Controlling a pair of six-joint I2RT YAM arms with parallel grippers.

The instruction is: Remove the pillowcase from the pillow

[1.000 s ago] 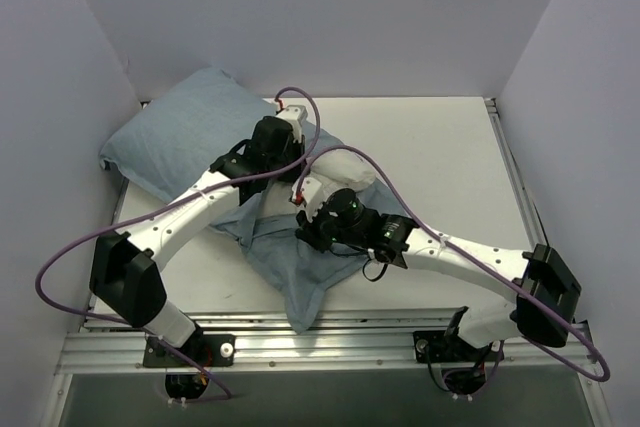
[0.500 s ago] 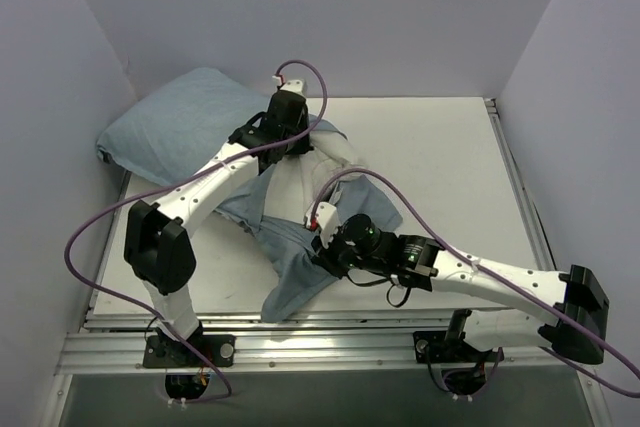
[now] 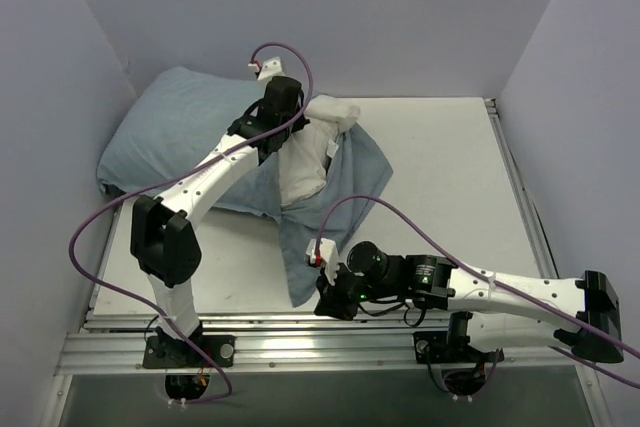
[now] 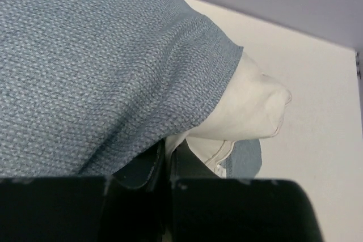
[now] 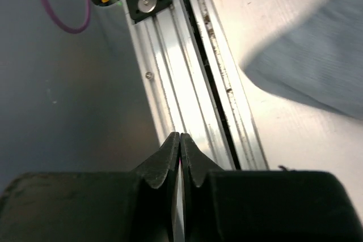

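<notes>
White table [image 3: 450, 167] between pale walls | left gripper [image 4: 167, 165] pinched together on plump white pillow [image 4: 244, 111], apparently anchoring it for stripping | light-blue fabric pillowcase [image 3: 180, 137] covered most of it, far left | right gripper [image 5: 180, 147] closed, empty, over near rail [image 5: 187, 72]

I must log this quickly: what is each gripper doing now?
Left gripper: closed, seemingly pinching the pillow edge.
Right gripper: closed, holding nothing.
</notes>
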